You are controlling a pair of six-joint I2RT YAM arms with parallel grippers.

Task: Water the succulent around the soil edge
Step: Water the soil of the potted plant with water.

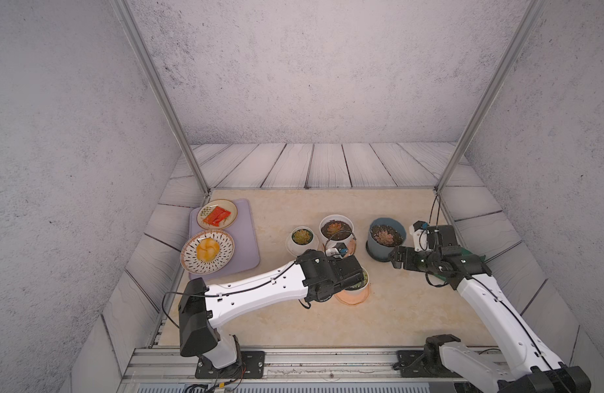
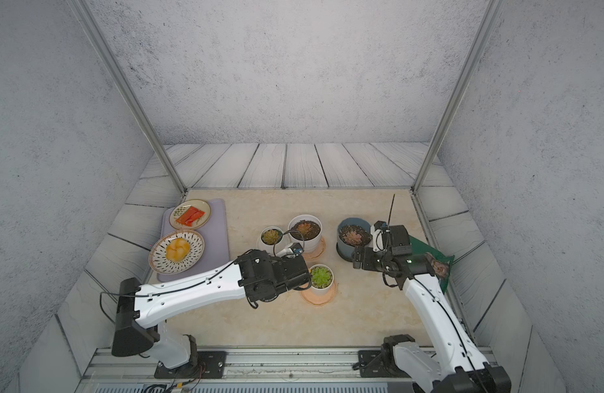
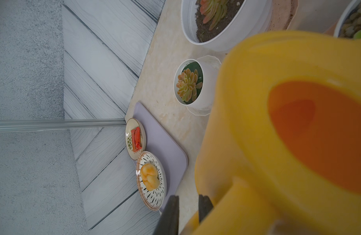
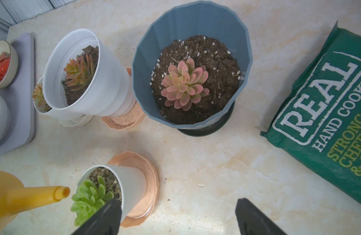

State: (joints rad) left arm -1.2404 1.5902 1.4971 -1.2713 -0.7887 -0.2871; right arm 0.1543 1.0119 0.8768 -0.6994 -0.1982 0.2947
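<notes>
Succulent (image 4: 88, 198) has watering can (image 4: 23, 199) just beside it; blue pot (image 4: 195, 24) near.

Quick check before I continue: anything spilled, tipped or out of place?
No spill or tipped pot shows. Odd ones out: a green crisp bag lying flat beside the blue pot, and two food plates on the purple mat.
</notes>
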